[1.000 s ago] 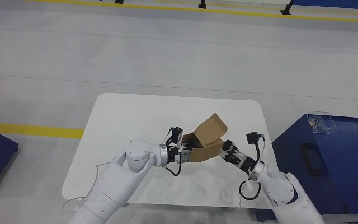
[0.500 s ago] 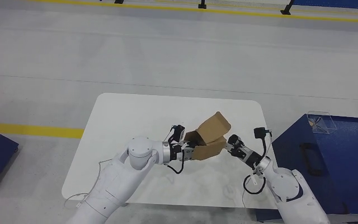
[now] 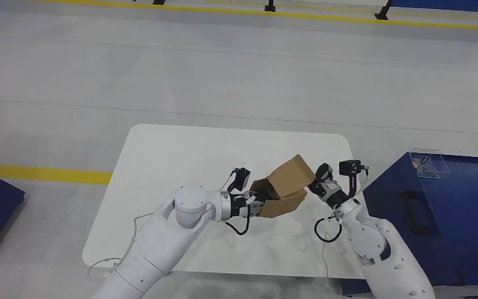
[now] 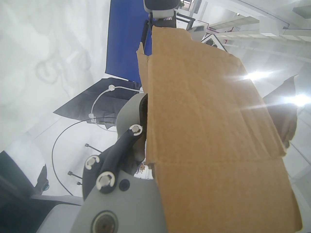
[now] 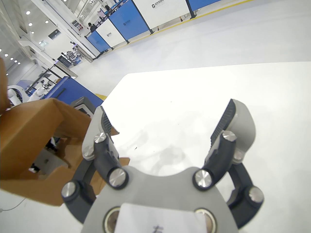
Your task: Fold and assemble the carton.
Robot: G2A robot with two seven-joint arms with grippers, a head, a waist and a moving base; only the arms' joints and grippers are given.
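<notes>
The brown carton (image 3: 287,187) is held above the white table (image 3: 172,164), half-formed, with one flap raised. My left gripper (image 3: 256,205) is shut on the carton's left wall. In the left wrist view the cardboard (image 4: 206,122) runs along one grey finger (image 4: 126,144) and hides the other. My right gripper (image 3: 323,179) is open at the carton's right end, and nothing lies between its fingers (image 5: 167,120). In the right wrist view one fingertip (image 5: 103,120) is right beside a carton flap (image 5: 36,134).
A blue cabinet (image 3: 426,217) stands just off the table's right edge, with a small clear box (image 3: 429,161) on top. The table's left half and far side are bare. A cable (image 3: 325,228) loops below the right wrist.
The left gripper has carried the carton a little to the right. The right gripper has moved from the carton's near right side out to its far right end.
</notes>
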